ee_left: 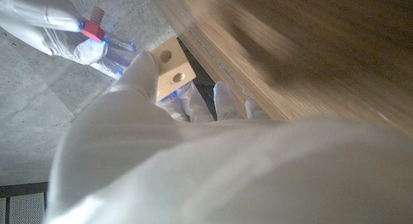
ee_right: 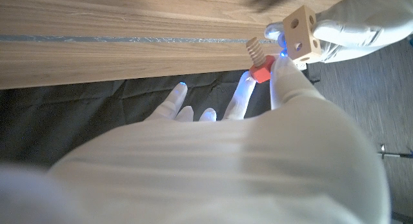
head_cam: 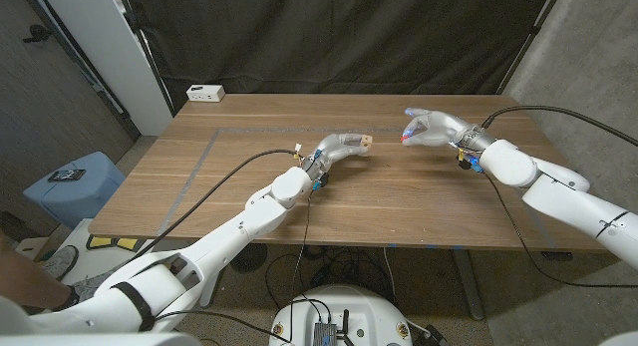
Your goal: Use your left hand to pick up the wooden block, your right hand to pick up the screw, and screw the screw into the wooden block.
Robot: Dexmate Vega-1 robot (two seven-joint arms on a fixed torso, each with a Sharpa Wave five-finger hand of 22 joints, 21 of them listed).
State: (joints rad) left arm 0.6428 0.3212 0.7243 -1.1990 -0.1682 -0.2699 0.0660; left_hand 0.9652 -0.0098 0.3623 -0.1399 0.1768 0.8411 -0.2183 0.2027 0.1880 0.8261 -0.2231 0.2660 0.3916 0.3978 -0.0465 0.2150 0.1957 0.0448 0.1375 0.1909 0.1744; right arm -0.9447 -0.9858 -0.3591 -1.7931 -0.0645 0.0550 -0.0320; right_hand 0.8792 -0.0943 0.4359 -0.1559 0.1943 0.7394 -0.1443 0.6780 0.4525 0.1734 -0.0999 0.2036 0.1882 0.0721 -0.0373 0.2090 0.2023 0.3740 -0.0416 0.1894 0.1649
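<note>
My left hand (head_cam: 342, 149) is raised over the middle of the table and grips a pale wooden block (head_cam: 367, 143). The block (ee_left: 171, 68) has two round holes on the face that shows. My right hand (head_cam: 433, 128) hovers a short way to the right of it and pinches a screw (head_cam: 404, 138) with a red head. In the right wrist view the screw (ee_right: 259, 64) has a ribbed wooden shank that points up beside the block (ee_right: 300, 33), with a small gap between them. The left wrist view shows the red screw (ee_left: 94, 31) in the right hand (ee_left: 48, 27), apart from the block.
The wooden table (head_cam: 299, 211) carries a grey tape line (head_cam: 199, 159) on its left part. A white power strip (head_cam: 206, 92) lies at the back left corner. A blue stool (head_cam: 75, 183) stands on the floor left of the table. Cables trail from both wrists.
</note>
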